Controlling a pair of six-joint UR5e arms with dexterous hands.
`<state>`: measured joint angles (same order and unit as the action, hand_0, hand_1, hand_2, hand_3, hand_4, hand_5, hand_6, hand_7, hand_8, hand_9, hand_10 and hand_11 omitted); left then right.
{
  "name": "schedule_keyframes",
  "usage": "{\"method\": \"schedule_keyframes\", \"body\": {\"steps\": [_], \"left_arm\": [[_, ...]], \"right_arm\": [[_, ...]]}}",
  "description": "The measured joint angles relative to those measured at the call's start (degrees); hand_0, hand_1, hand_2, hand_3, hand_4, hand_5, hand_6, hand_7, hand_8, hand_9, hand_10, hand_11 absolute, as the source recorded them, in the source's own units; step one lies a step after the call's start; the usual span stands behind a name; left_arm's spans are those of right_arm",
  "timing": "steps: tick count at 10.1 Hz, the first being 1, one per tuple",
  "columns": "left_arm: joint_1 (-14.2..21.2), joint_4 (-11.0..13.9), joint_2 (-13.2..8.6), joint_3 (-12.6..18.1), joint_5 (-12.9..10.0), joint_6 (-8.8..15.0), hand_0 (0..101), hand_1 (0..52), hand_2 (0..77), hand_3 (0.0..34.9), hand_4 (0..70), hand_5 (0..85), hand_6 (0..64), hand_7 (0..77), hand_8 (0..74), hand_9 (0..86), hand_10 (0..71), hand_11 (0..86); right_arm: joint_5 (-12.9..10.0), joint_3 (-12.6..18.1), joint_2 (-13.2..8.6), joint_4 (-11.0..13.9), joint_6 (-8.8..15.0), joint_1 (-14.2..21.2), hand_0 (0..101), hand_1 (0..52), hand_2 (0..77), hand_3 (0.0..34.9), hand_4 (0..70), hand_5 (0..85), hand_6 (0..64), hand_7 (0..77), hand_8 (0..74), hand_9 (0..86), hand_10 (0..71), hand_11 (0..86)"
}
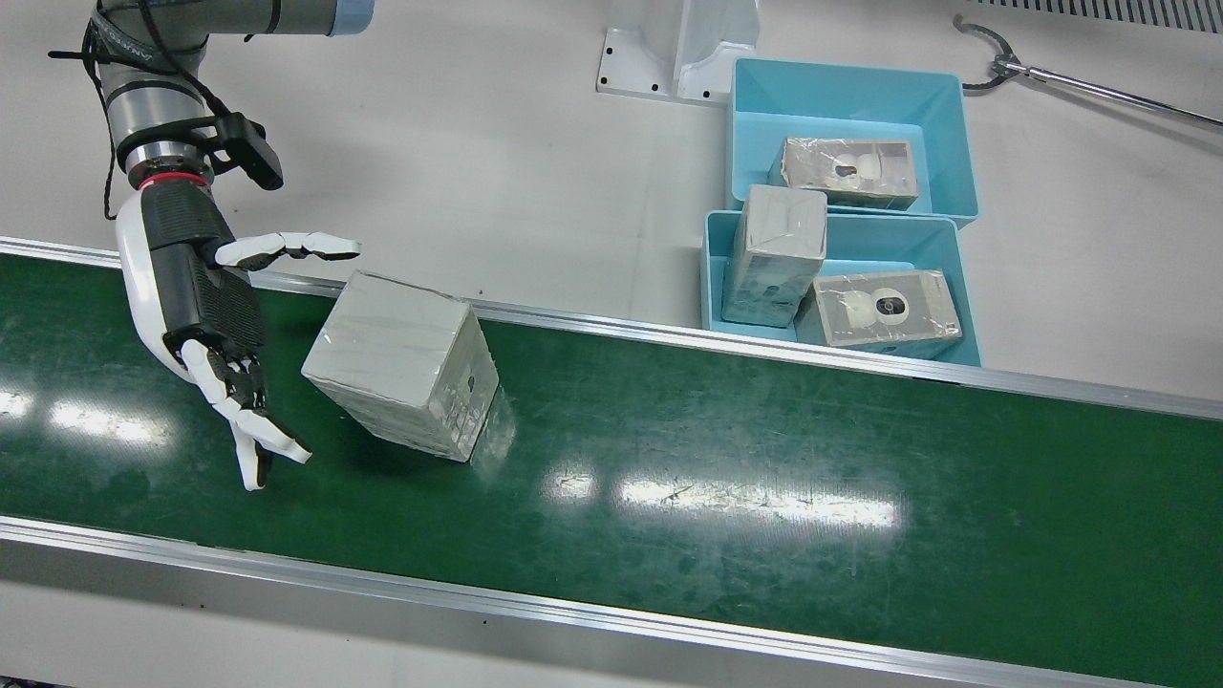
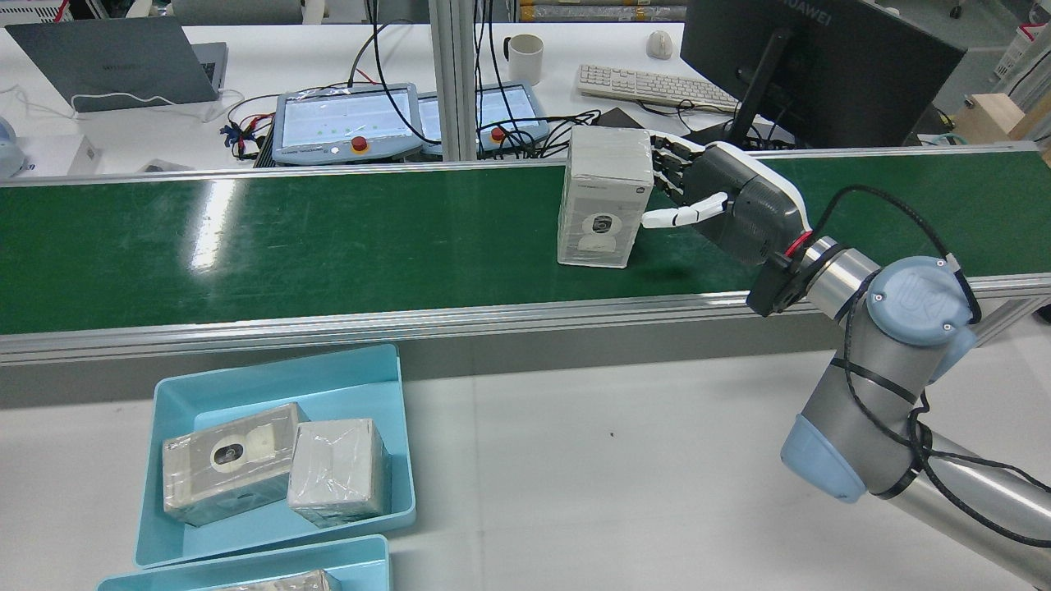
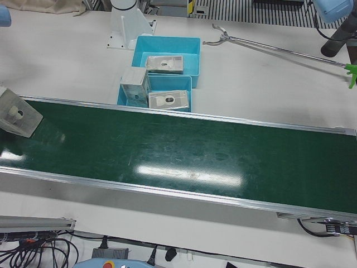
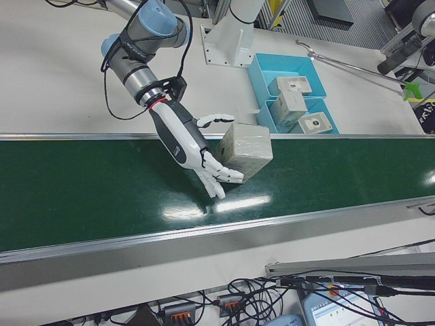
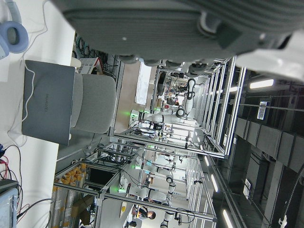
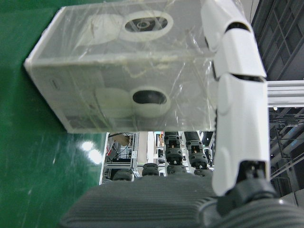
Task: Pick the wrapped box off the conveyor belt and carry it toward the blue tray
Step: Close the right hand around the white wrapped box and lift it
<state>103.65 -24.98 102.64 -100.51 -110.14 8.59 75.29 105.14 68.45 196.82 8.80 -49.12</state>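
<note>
Your right hand (image 1: pixel 205 315) hung spread, empty, beside wrapped box (image 1: pixel 401 363) on conveyor belt (image 1: pixel 726 459). You needed deeper reach, firm squeeze. Left hand open, empty.

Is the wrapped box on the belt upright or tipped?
Upright: the wrapped box stands on end on the belt.

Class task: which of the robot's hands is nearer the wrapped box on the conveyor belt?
Right. The right hand sits beside the wrapped box, fingers spread around it. The left hand shows in no outside view.
</note>
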Motion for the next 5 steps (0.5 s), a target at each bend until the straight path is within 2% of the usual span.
{"method": "schedule_keyframes", "body": {"steps": [3, 5], "left_arm": [[0.0, 0.0, 0.0, 0.0, 0.0, 0.0, 0, 0.0, 1.1, 0.0, 0.0, 1.1, 0.0, 0.5, 0.5, 0.0, 0.5, 0.0], [0.0, 0.0, 0.0, 0.0, 0.0, 0.0, 0, 0.0, 1.1, 0.0, 0.0, 1.1, 0.0, 0.5, 0.5, 0.0, 0.5, 0.0]], "right_arm": [[-0.7, -2.9, -4.0, 0.1, 0.4, 1.6, 49, 19.6, 20.2, 6.0, 11.5, 18.5, 4.9, 18.0, 0.0, 5.4, 0.0, 1.1], [-2.4, -3.3, -4.8, 0.5, 0.4, 2.0, 49, 19.6, 20.2, 6.0, 11.5, 18.5, 4.9, 18.5, 0.5, 5.4, 0.0, 1.6]]}}
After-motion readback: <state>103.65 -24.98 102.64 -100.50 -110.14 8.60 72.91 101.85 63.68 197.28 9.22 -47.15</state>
